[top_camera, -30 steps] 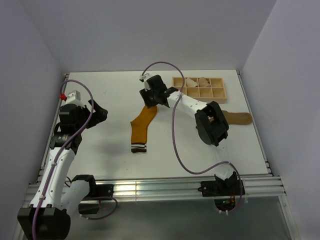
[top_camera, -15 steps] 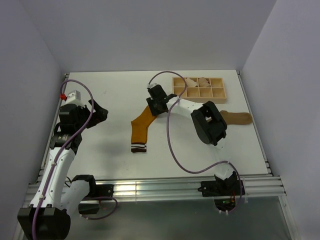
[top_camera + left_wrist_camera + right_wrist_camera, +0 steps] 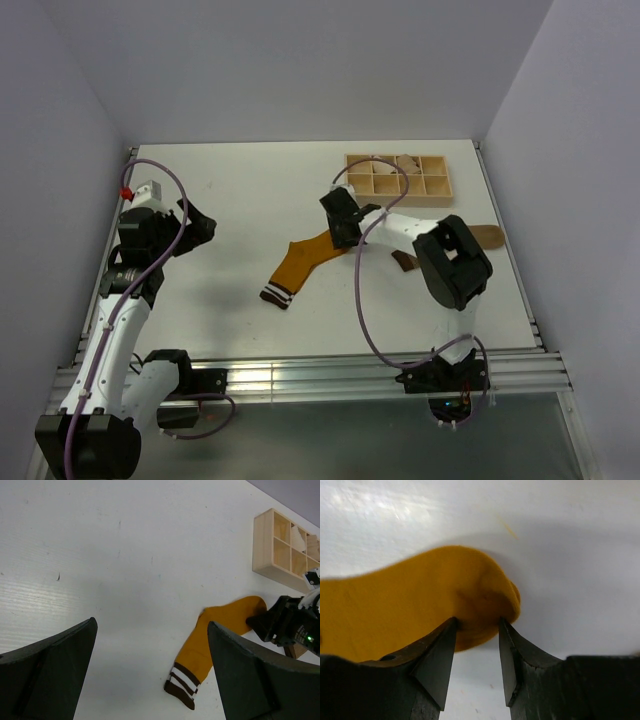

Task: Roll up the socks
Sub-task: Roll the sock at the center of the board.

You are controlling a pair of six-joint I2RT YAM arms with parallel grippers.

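The orange sock (image 3: 305,262) lies flat near the middle of the table (image 3: 230,190). It is slanted, with its striped brown and white end close to the front and its toe pointing back toward the right. The right gripper (image 3: 345,235) is down on the toe. In the right wrist view its two fingers (image 3: 437,655) squeeze a little fold of the orange sock (image 3: 420,600) between them, so it is pinching the toe. The tan sock (image 3: 485,237) lies on the right side of the table, and the right arm hides most of it. Its dark end shows just beside that arm. A wooden box (image 3: 400,178) with small squares sits at the back, apart from both socks. The left gripper (image 3: 200,225) is up over the left side, far from the socks. Its jaws are wide apart and hold nothing.
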